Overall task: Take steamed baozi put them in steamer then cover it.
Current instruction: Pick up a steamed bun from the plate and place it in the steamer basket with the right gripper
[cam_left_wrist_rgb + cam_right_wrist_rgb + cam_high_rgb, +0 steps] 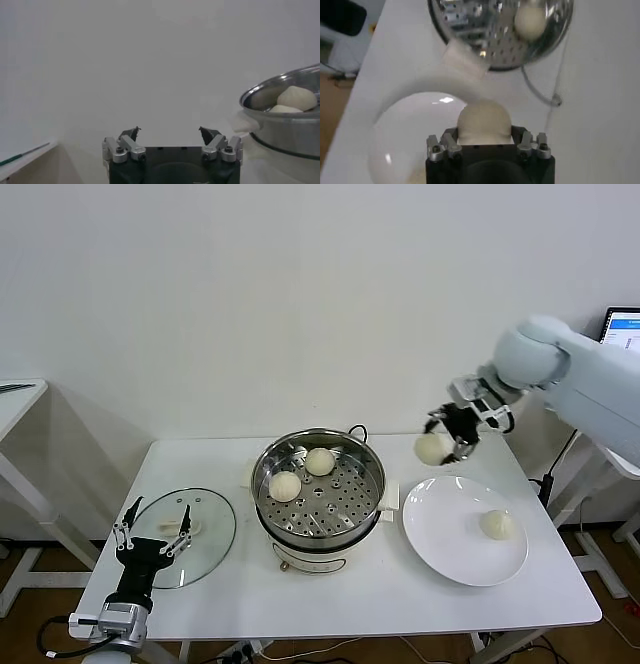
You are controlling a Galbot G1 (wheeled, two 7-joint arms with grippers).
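Bench point(340, 609): white, carrying the steamer, cover and plate.
Steamer point(318, 529): shiny steel pot at the bench's middle, uncovered; two baozi point(302, 473) rest on its perforated tray toward the far left side.
Plate point(450, 554): flat, white, just right of the steamer; one baozi on plate point(496, 524) lies toward its right edge.
Cover point(210, 529): clear glass lid lying flat on the bench left of the steamer, white handle up.
Right claw point(447, 442): raised above the bench, over the plate's far edge, right of the steamer; its fingers clasp the held baozi point(484, 121), which sits between them and bulges out past the tips.
Left claw point(152, 536): raised at the bench's near left edge, over the cover's near rim, fingers spread wide, holding nothing.
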